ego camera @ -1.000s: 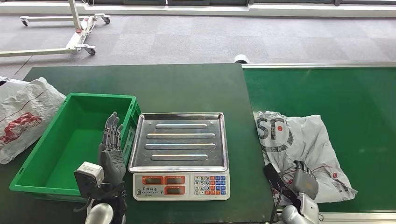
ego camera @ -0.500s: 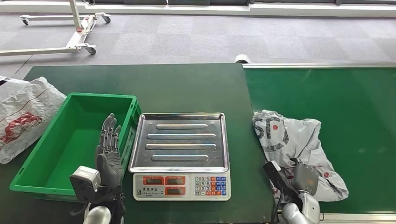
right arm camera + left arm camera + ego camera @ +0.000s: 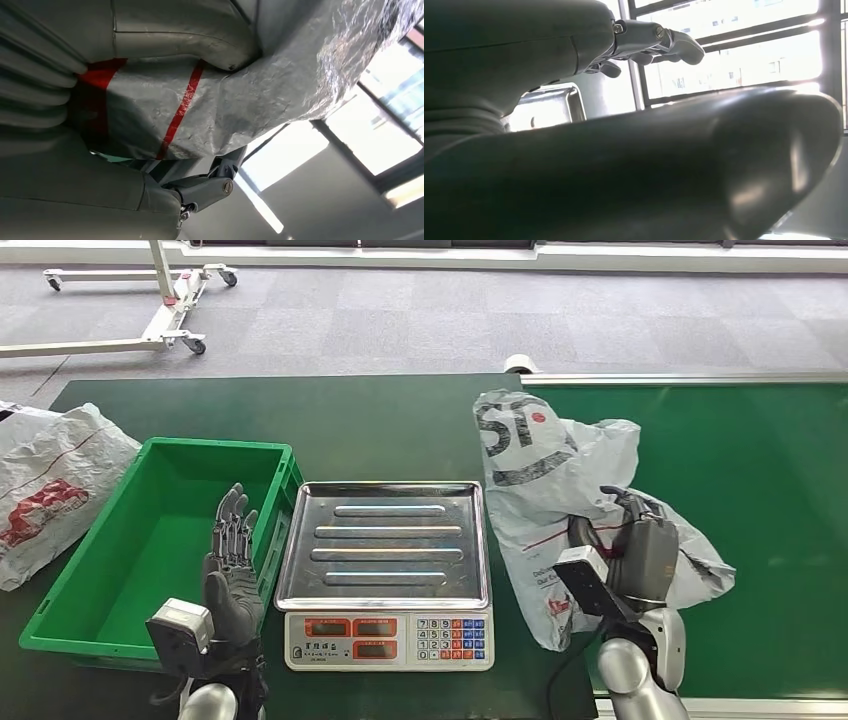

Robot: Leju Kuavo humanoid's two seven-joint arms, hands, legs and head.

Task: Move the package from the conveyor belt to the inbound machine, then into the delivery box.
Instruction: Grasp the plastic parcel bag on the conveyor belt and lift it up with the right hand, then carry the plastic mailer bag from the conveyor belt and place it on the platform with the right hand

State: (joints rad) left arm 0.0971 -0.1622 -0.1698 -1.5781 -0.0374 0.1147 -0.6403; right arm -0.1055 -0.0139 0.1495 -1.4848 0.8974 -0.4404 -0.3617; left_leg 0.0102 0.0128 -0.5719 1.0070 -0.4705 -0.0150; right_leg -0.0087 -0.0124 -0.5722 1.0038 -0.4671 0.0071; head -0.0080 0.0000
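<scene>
The right hand [image 3: 640, 555] grips the white bag [image 3: 560, 480] and holds it up beside the scale [image 3: 385, 570], while the left hand [image 3: 232, 560] is open over the green box [image 3: 150, 530].

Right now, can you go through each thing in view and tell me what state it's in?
Package: crumpled, lifted off the belt, held up beside the scale.
Right robot hand: gripping the package.
Left robot hand: holding nothing, fingers straight, over the green bin's near right side.
Scale: tray bare; display too small to read.
Green bin: empty.
Second bag: lying crumpled left of the bin.
</scene>
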